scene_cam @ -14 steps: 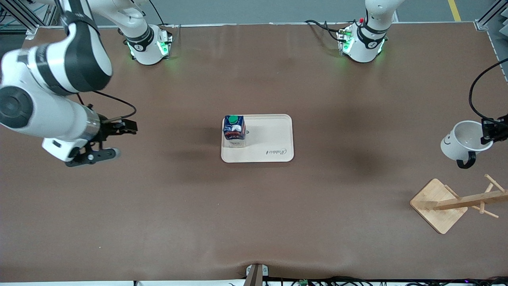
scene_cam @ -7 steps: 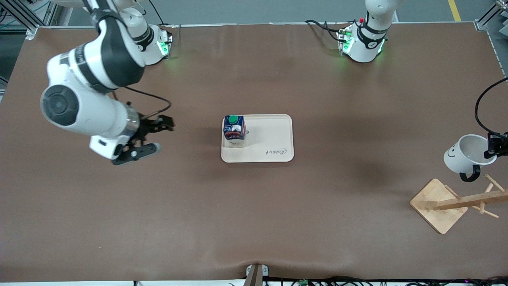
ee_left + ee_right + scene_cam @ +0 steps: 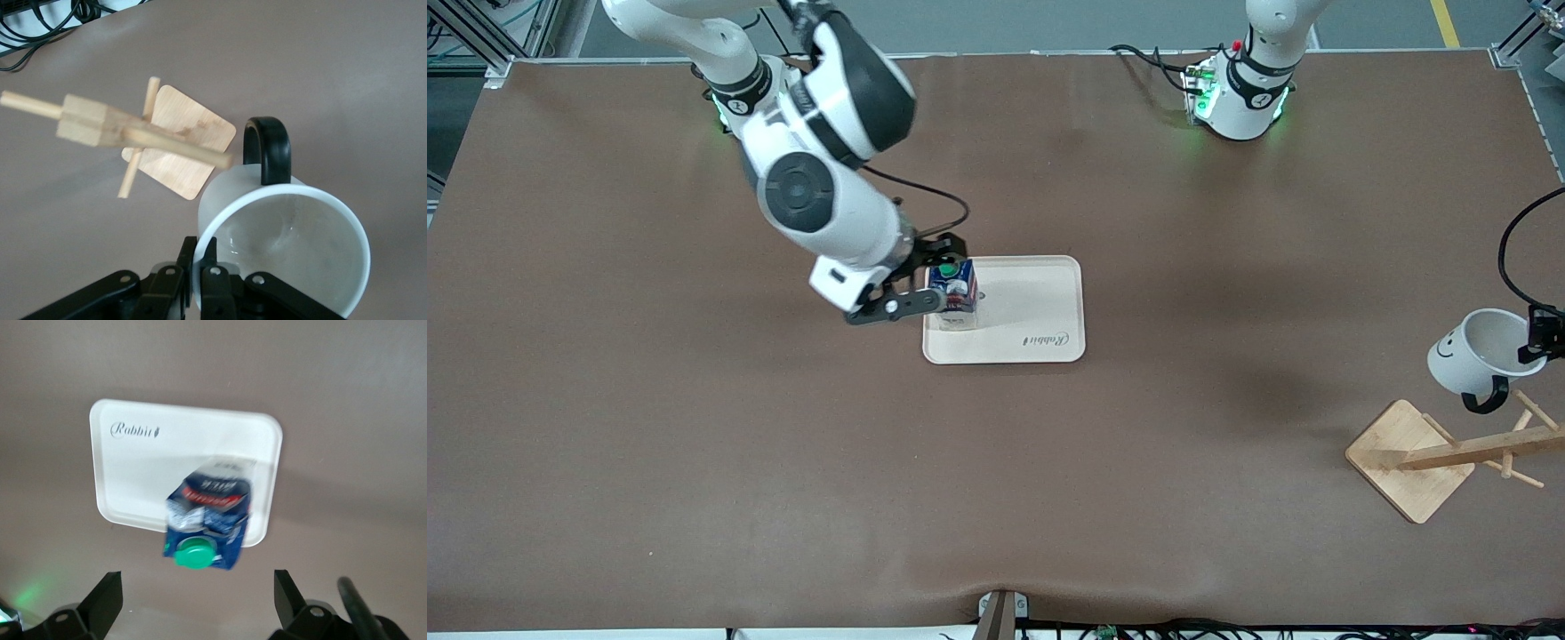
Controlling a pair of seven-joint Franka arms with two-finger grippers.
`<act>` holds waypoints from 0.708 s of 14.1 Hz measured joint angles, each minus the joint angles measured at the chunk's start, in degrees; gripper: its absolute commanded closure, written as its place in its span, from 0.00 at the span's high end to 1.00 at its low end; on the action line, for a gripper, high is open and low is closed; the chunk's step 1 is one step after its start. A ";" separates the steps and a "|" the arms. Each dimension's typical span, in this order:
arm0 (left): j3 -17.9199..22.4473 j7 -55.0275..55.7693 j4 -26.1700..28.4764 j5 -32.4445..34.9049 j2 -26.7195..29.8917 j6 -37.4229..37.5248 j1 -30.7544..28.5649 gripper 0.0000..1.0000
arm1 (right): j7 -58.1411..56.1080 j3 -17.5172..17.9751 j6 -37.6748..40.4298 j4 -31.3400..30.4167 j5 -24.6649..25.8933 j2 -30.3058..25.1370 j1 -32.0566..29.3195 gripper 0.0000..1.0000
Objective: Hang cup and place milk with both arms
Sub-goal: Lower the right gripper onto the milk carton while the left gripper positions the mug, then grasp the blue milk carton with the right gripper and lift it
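**Cup up by the rack, milk on the tray**

Your left tool [image 3: 200,283] is clenched on the cup's [image 3: 1476,351] rim, holding it over the wooden rack [image 3: 1449,455]. Your right tool [image 3: 932,280] is spread wide, above and still short of the milk [image 3: 951,289], which stands on the tray [image 3: 1040,311] mid-table [image 3: 694,462].

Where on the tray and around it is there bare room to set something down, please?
On the tray, the half toward the left arm's end, above the printed logo, is bare. The milk carton fills the corner toward the right arm's end, with the open right gripper nearing it from above: crowded. The table nearer the front camera is bare, up to the wooden rack, where the left gripper holds the mug.
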State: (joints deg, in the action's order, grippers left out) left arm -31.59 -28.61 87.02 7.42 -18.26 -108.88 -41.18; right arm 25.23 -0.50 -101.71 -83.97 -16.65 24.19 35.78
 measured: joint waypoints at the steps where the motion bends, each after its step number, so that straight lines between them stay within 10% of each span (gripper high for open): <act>1: 0.00 -1.12 -0.03 0.00 -0.06 0.00 -0.54 0.00 | 1.75 -0.01 -0.14 -0.39 0.21 0.45 0.79 1.00; 9: 0.05 -3.94 -3.14 0.00 -2.88 -0.03 -1.64 0.00 | 12.55 -0.17 -12.81 -7.98 3.51 3.48 5.60 0.99; 10: 0.05 -4.20 -3.78 0.00 -3.62 -0.06 -1.84 0.00 | 13.00 -0.21 -15.91 -9.46 4.01 4.35 6.45 0.09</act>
State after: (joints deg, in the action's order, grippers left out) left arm -31.54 -32.81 83.24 7.42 -21.88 -108.94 -43.03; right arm 38.22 -0.71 -117.62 -93.43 -12.65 28.53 42.23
